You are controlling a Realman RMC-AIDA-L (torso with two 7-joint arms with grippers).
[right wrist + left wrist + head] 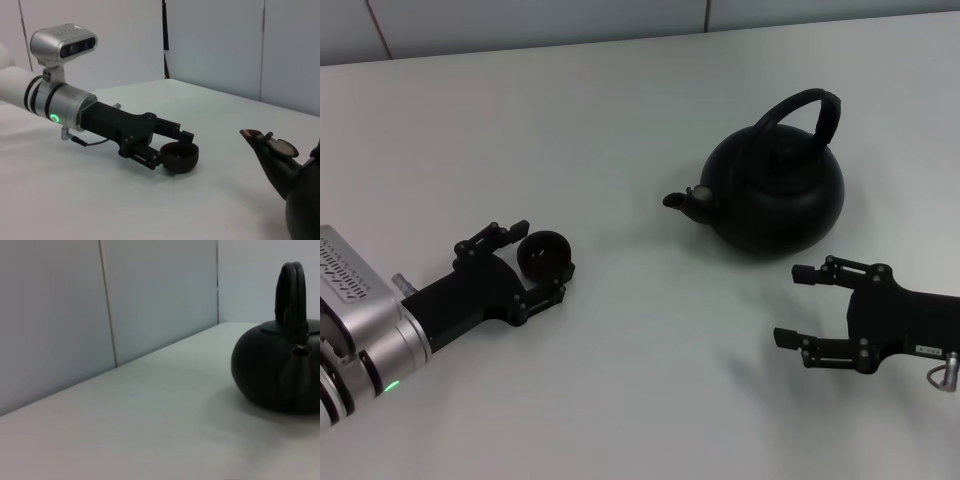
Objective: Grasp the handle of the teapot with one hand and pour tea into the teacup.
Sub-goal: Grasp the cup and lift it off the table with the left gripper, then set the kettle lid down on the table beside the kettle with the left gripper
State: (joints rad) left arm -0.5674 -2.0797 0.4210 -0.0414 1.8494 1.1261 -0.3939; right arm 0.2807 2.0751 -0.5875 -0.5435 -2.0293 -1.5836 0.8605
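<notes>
The matte-black teapot [775, 195] stands on the white table at centre right, its short spout pointing towards the robot's left. Its arched handle [807, 108] stands upright over the lid, and nothing touches it. The tiny dark teacup [545, 255] sits on the table to the left of the spout. My left gripper [542, 260] is shut on the teacup, one finger on each side; the right wrist view shows this grip [175, 150] on the cup [179, 156]. My right gripper [790, 305] is open and empty, low over the table just in front of the teapot.
A white table [640, 110] runs back to a pale panelled wall [75, 315]. The left wrist view shows the teapot [275, 370] and its handle [292, 295] at one side. The right wrist view shows the teapot's spout [267, 147] and part of its body, and my left gripper holding the teacup.
</notes>
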